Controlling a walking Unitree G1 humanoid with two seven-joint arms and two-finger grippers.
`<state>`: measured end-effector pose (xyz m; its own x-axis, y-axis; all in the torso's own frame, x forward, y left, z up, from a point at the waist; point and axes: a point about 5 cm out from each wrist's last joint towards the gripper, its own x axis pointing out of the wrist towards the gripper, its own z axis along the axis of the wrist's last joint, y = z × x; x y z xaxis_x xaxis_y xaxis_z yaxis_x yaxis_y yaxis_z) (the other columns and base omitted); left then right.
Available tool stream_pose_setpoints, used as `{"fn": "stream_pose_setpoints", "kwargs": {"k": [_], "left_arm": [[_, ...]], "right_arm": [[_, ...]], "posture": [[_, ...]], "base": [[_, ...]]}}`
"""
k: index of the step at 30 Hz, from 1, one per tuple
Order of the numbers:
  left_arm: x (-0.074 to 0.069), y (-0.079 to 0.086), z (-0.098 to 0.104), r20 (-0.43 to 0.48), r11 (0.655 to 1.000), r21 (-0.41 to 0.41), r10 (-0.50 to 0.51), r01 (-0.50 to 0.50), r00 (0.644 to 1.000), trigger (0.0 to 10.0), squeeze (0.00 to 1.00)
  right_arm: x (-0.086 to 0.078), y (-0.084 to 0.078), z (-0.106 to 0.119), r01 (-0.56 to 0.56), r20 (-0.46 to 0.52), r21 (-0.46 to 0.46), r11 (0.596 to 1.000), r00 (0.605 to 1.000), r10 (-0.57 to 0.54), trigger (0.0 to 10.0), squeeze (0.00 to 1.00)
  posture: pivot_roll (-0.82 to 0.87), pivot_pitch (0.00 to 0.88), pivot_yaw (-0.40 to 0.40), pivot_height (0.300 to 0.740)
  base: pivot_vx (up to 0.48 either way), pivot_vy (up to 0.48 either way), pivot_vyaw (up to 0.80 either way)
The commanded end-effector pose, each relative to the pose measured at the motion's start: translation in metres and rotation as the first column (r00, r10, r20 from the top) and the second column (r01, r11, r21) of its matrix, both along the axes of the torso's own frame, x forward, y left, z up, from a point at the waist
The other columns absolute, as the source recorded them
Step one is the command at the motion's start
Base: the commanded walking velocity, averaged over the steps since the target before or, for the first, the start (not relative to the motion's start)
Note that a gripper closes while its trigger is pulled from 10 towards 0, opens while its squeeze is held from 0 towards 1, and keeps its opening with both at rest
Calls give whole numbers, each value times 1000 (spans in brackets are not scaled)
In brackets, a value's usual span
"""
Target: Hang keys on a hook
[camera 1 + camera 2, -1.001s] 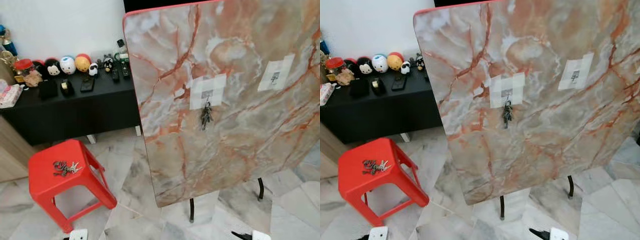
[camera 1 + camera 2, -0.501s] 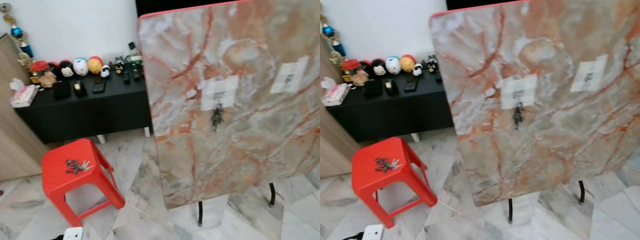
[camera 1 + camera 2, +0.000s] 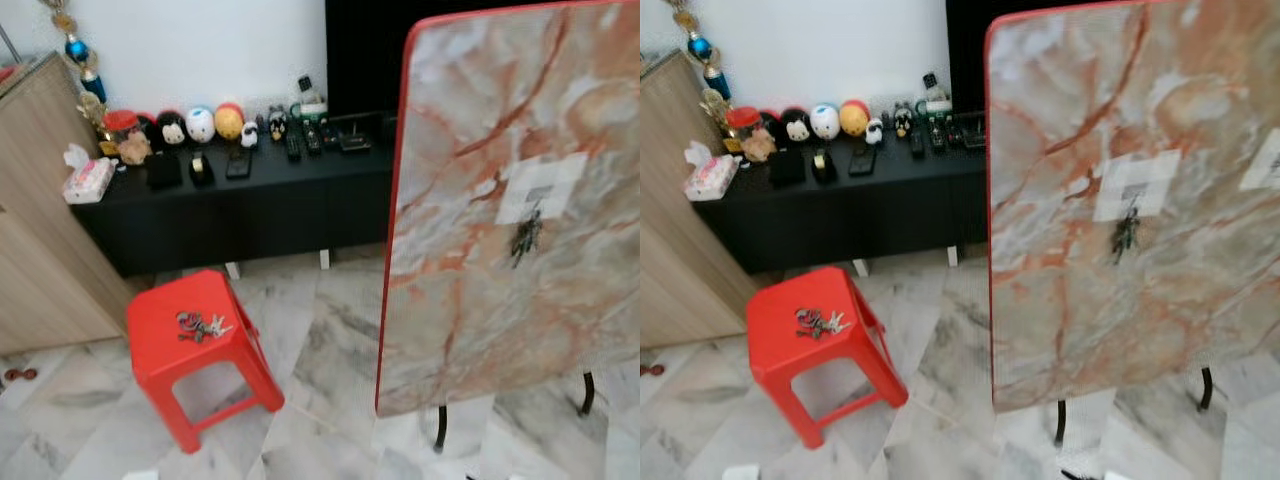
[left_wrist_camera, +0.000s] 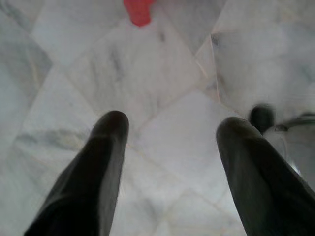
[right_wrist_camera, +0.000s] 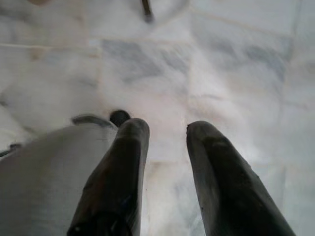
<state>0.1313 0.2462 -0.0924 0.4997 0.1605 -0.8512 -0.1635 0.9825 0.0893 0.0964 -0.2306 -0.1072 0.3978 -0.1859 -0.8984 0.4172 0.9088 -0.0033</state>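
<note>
A bunch of keys (image 3: pixel 200 325) lies loose on top of a red plastic stool (image 3: pixel 165 355) on the marble floor at the left. To the right stands an upright marble tabletop (image 3: pixel 470 310) with a red rim. A white patch with a hook (image 3: pixel 541 189) is stuck on it, and another dark bunch of keys (image 3: pixel 524 238) hangs from that hook. A second white patch (image 3: pixel 1266 160) sits further right. My left gripper (image 4: pixel 170 125) hangs open over bare floor tiles, with a bit of the red stool (image 4: pixel 140 11) beyond it. My right gripper (image 5: pixel 167 129) is open above the floor, holding nothing.
A low black cabinet (image 3: pixel 250 205) runs along the white wall, carrying round figurines (image 3: pixel 200 125), remote controls (image 3: pixel 293 145) and a tissue pack (image 3: pixel 88 180). A wooden cupboard (image 3: pixel 40 250) stands at far left. Thin black legs (image 3: pixel 440 425) hold up the tabletop.
The whole picture has slid to the right, so the camera has turned left. The stool, both key bunches and the tabletop keep their places.
</note>
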Motion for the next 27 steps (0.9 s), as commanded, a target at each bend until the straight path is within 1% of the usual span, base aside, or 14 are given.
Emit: {"fn": "stream_pose_setpoints", "kwargs": {"k": [1, 5, 11, 17, 19, 21, 23, 25, 26, 27], "left_arm": [[-3, 9, 1, -13, 999, 35, 4, -3, 1000, 10000, 0], [3, 11, 4, 0, 999, 37, 10, -10, 1000, 10000, 0], [7, 14, 6, 8, 999, 38, 20, -21, 1000, 10000, 0], [8, 20, 8, 11, 999, 41, 26, -26, 1000, 10000, 0], [8, 23, 10, 14, 999, 43, 30, -30, 999, 10000, 0], [9, 26, 11, 17, 998, 46, 33, -34, 999, 10000, 0], [9, 26, 11, 18, 998, 46, 34, -34, 999, 10000, 0], [11, 24, 11, 25, 999, 43, 32, -33, 999, 10000, 0], [11, 24, 11, 26, 999, 42, 32, -33, 999, 10000, 0], [11, 22, 10, 26, 999, 40, 30, -31, 999, 10000, 0]], "right_arm": [[2, 6, -1, 2, 5, 13, 1000, 1000, -2, 10000, 0], [3, 0, 1, -6, 21, 7, 1000, 1000, 5, 10000, 0], [7, -10, 5, -7, 40, -10, 1000, 999, 7, 10000, 0], [9, -11, 6, -14, 47, -10, 1000, 999, 15, 10000, 0], [10, -9, 5, -17, 49, -8, 1000, 999, 18, 10000, 0], [11, -2, 4, -29, 48, -2, 1000, 998, 29, 10000, 0], [12, 0, 4, -32, 48, 0, 999, 998, 32, 10000, 0], [18, 11, 3, -41, 51, 8, 999, 998, 41, 10000, 0], [19, 13, 3, -43, 52, 9, 999, 998, 42, 10000, 0], [22, 18, 2, -48, 55, 13, 999, 997, 47, 10000, 0]], "posture": [[-64, 0, 80, 740], [-54, 0, 70, 740], [-45, 0, 61, 740], [-48, 0, 62, 740], [-49, 0, 61, 740], [-47, 0, 58, 740], [-47, 0, 57, 740], [-47, 0, 56, 740], [-47, 0, 56, 740], [-46, 0, 55, 740]], "base": [[0, 480, 0], [0, 480, 0], [0, 480, 0], [0, 480, 0], [0, 480, 0], [0, 480, 0], [0, 480, 0], [0, 480, 0], [0, 480, 0], [0, 480, 0]]}}
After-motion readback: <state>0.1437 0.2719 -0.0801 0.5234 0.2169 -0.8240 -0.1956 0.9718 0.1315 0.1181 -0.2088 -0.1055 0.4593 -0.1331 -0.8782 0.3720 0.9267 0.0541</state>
